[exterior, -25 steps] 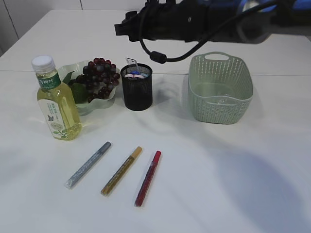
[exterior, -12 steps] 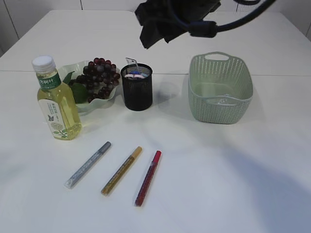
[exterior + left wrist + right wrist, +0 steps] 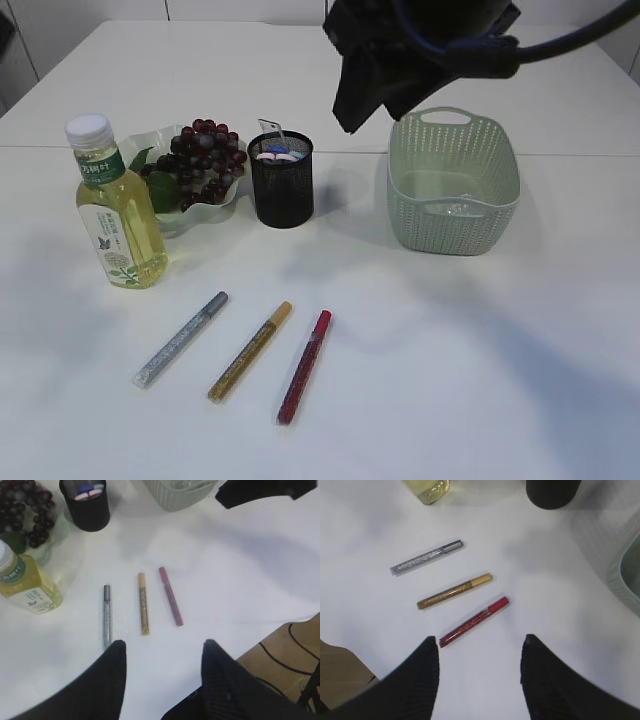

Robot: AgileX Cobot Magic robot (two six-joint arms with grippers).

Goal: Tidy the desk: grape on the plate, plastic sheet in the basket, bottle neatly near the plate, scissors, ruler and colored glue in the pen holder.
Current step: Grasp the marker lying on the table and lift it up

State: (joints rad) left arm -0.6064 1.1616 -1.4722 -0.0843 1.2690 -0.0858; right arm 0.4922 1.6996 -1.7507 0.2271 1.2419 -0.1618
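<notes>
Above the basket (image 3: 455, 185) a dark arm (image 3: 415, 50) blocks the far tabletop (image 3: 480, 350), its fingertips in view. Both wrist views show an empty, spread end effector: left (image 3: 164, 647), right (image 3: 479, 645). Three glue pens (image 3: 247, 351) lie in front. Holder (image 3: 281, 180) contents are hard to read; the grapes' (image 3: 205, 160) plate is mostly hidden.

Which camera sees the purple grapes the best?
The exterior view: the whole bunch of grapes sits on the plate, clear and uncut. The left wrist view catches only part of the grapes in its top left corner. The right wrist view shows no grapes at all.
</notes>
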